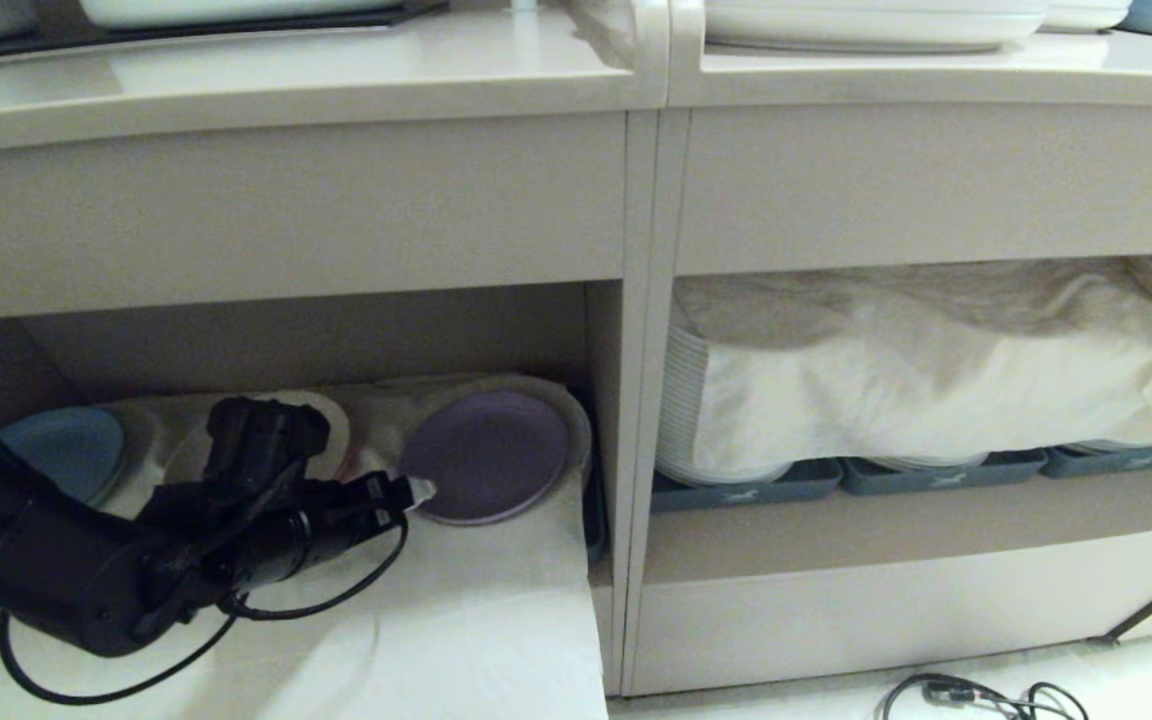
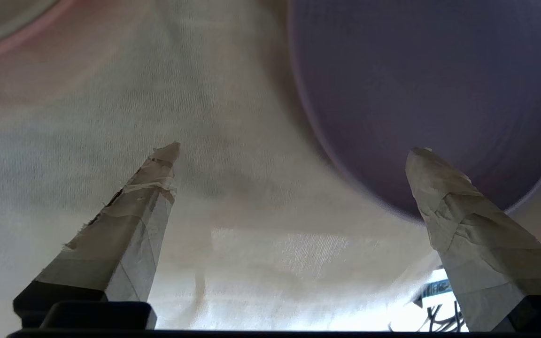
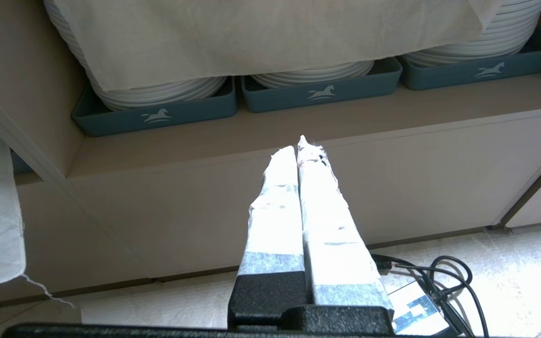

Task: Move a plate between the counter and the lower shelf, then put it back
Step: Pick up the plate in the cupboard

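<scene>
The lilac plate (image 1: 486,455) lies flat on the white cloth of the lower shelf (image 1: 496,620), at the right end of that compartment. My left gripper (image 1: 406,492) reaches in from the left, its tip just short of the plate's near left rim. In the left wrist view the left gripper (image 2: 294,149) stands wide open. One taped finger (image 2: 458,211) shows in front of the plate (image 2: 430,94) rim, the other is over bare cloth, and nothing is gripped. The counter (image 1: 286,75) runs above. My right gripper (image 3: 301,145) hangs shut and empty before the other compartment.
A blue plate (image 1: 66,450) and a pink-rimmed beige plate (image 1: 331,425) lie left of the lilac one. The right compartment holds grey-blue trays (image 1: 736,487) of stacked white plates under a cloth (image 1: 936,370). Cables (image 1: 976,695) lie on the floor.
</scene>
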Controlling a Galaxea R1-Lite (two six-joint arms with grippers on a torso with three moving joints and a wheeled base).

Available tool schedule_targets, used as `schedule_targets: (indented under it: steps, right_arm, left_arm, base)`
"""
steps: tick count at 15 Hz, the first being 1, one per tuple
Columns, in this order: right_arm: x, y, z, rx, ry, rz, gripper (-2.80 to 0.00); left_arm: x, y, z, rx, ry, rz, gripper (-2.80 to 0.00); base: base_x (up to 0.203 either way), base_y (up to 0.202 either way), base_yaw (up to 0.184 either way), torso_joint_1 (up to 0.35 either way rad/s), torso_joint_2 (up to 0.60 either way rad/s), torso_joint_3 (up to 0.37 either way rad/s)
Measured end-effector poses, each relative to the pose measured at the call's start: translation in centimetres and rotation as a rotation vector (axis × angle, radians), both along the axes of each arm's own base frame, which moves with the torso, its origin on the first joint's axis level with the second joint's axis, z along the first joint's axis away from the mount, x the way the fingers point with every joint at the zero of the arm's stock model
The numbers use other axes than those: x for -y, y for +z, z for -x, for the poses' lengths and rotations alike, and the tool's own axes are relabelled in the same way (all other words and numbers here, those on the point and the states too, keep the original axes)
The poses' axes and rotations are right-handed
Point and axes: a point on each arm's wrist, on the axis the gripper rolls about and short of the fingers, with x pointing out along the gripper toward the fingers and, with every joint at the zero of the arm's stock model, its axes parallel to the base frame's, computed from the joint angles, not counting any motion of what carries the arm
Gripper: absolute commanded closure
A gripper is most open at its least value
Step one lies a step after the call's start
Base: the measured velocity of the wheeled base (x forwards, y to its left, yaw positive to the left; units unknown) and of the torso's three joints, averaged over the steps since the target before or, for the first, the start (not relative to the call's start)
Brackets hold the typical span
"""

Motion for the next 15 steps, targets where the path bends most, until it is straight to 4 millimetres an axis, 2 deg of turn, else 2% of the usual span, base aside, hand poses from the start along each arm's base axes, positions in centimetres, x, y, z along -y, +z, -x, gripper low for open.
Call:
schedule_targets:
  steps: [10,15]
  right_arm:
    - [0.0,0.0,0.0,0.0,0.0,0.0,0.0]
    - [0.0,0.01,0.0,0.001,0.0,0.0,0.0]
  left_arm:
    - [0.17,-0.27,-0.47,-0.007,0.016,0.008,-2.8]
    - [0.87,-0.7,-0.67,-0.01,0.035,0.025,-2.8]
  base:
    - [0.0,0.0,0.0,0.0,0.0,0.0]
    - [0.0,0.0,0.0,0.0,0.0,0.0]
